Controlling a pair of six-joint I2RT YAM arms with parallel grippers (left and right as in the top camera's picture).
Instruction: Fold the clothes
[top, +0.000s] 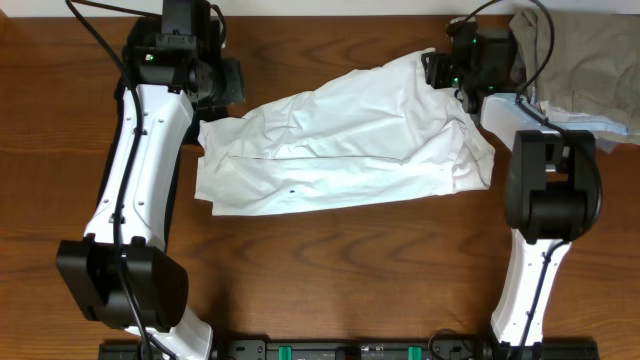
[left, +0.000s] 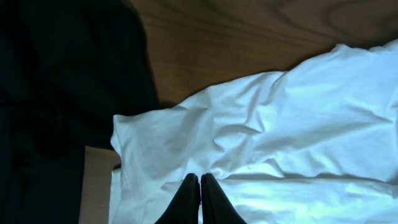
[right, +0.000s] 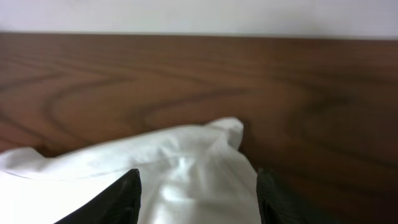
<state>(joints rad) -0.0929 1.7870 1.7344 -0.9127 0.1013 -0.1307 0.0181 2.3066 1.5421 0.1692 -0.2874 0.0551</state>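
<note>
Shirt (top: 340, 140), white and crumpled, is lying across the centre of the wooden table (top: 330, 270), spreading from centre left toward the upper right. Left gripper (left: 200, 186) is pressing its fingers together over the shirt's left part, at the bottom of the left wrist view. Right gripper (right: 199, 183) is standing with jaws apart, straddling the shirt's upper-right corner. Grey garment (top: 590, 60) is lying at upper right.

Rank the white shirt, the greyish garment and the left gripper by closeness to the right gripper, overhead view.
From the right gripper:
1. white shirt, between its jaws.
2. greyish garment, far right corner.
3. left gripper, at the shirt's opposite, left end.
</note>
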